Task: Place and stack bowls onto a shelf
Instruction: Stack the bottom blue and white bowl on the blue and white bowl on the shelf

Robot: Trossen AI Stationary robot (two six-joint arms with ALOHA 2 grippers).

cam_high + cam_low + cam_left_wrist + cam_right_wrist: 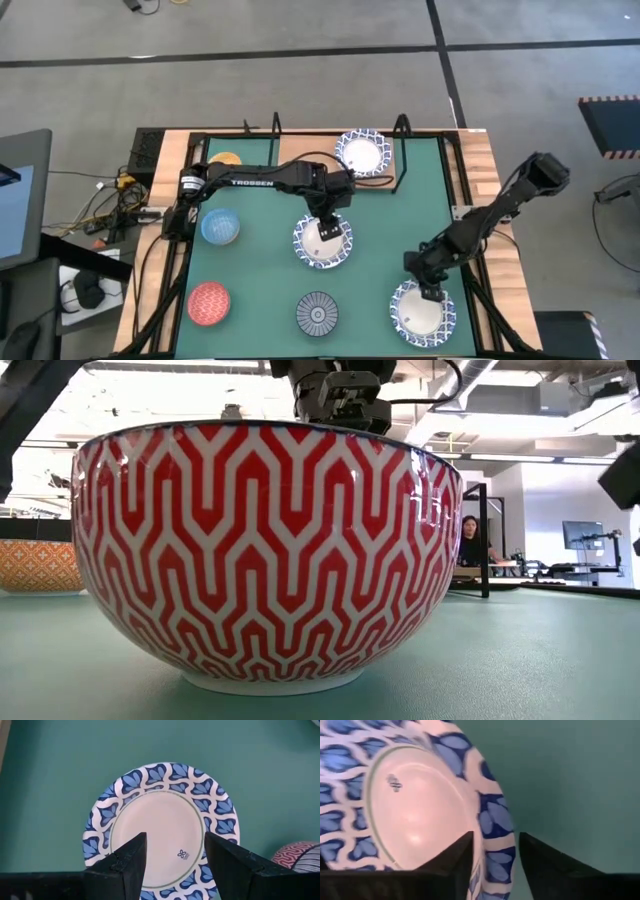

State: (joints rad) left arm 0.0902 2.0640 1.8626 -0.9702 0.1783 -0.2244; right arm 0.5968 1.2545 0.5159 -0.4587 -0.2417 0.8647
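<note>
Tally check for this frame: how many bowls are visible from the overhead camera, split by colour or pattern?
Large white bowls with blue patterned rims: 3, one on the wooden shelf, one mid-mat, one at the near right.
Small yellow bowl: 1
Small light blue bowl: 1
Small red patterned bowl: 1
Small dark striped bowl: 1
Total: 7 bowls.

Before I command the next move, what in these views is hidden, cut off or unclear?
- Low view: the red zigzag-patterned bowl fills the frame, hiding the mat behind it.
- High view: the left arm covers part of the white blue-rimmed bowl at mat centre.
- Right wrist view: the right gripper straddles the rim of the white blue-rimmed bowl; contact unclear.
</note>
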